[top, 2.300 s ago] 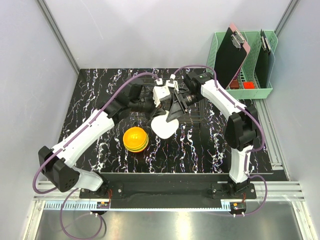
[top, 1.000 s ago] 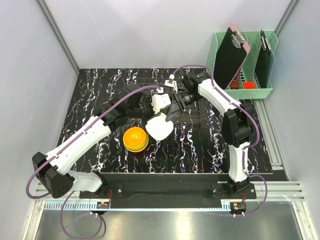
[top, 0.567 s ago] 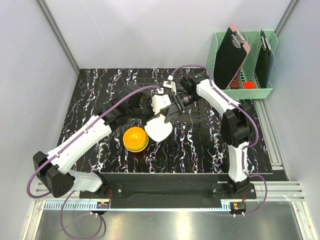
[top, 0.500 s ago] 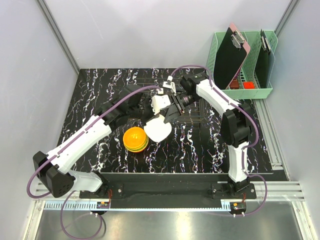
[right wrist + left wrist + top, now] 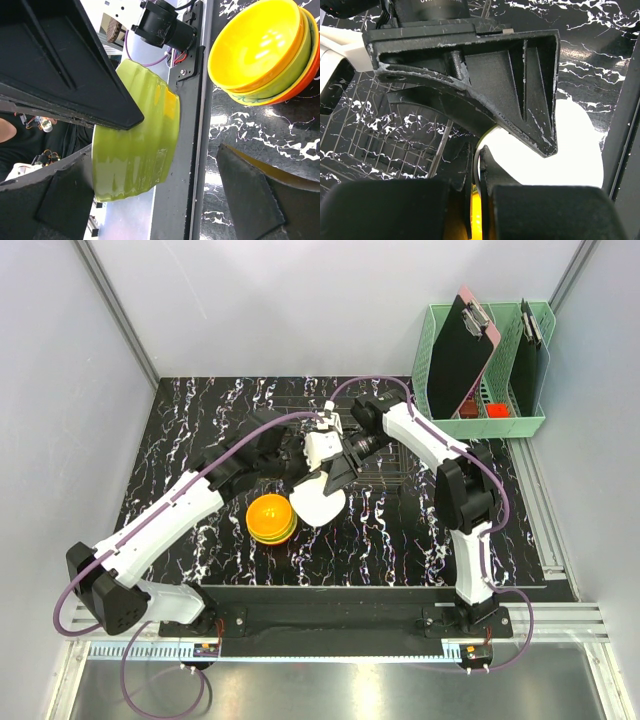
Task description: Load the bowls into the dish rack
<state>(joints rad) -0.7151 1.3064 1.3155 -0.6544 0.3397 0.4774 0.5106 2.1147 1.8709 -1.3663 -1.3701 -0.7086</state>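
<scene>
My left gripper [image 5: 314, 478] [image 5: 477, 150] is shut on the thin rim of a bowl [image 5: 318, 500] and holds it on edge just in front of the wire dish rack [image 5: 398, 468] [image 5: 380, 145]. The bowl is lime green outside [image 5: 575, 150] and cream-white inside [image 5: 135, 140]. My right gripper [image 5: 342, 462] [image 5: 156, 150] is open, with the bowl's lower part between its wide jaws, close against one finger [image 5: 55, 200]. A stack of bowls [image 5: 270, 518] sits on the table, yellow on top [image 5: 260, 40], then yellow-green, then orange [image 5: 306, 75].
A mint-green plastic basket [image 5: 482, 422] with two clipboards and red blocks stands at the back right. Grey walls close in the black marbled table [image 5: 190, 430] on the left and at the back. The rack is largely covered by both arms.
My left gripper has carried the bowl a little left and toward me. My right gripper has moved down a little and stayed wide open around the bowl.
</scene>
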